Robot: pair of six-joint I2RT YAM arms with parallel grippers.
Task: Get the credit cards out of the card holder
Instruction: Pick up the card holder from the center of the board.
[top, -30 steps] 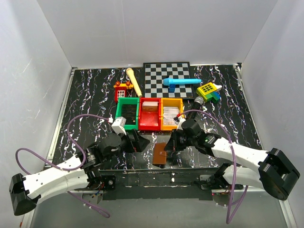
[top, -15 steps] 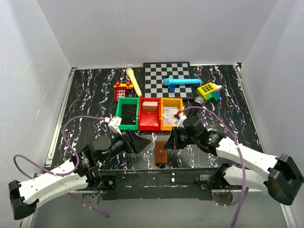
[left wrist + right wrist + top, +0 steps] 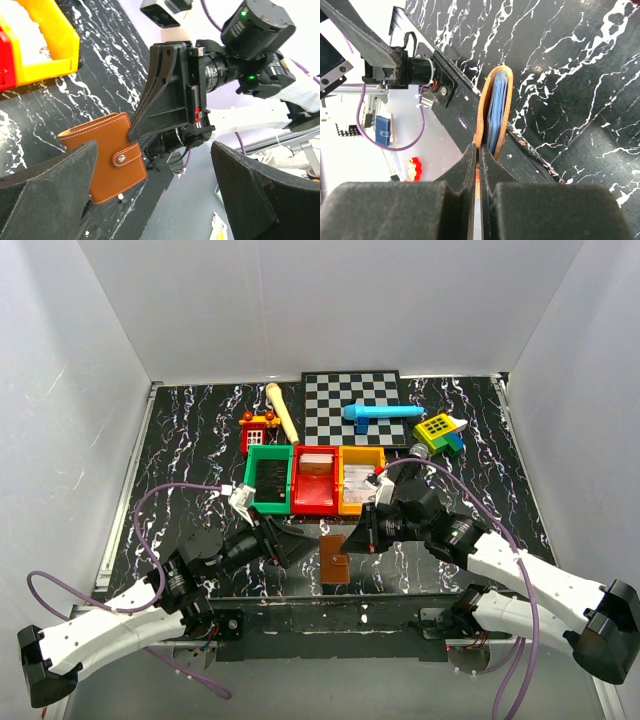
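My right gripper [image 3: 479, 150] pinches one edge of the brown card holder [image 3: 497, 107]; only its wrist view shows blue panels inside. My left gripper [image 3: 150, 185] gapes wide beside it, seeing the snap button [image 3: 120, 158]

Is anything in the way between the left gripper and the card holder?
Nothing visible. The left gripper, jaws open, faces the card holder directly. The right gripper pinches its far edge.

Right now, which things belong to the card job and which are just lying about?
Job: card holder; right gripper, shut on it; left gripper, open.
Lying about: green bin; red bin; orange bin; chessboard; blue toy; toy house; wooden pin.
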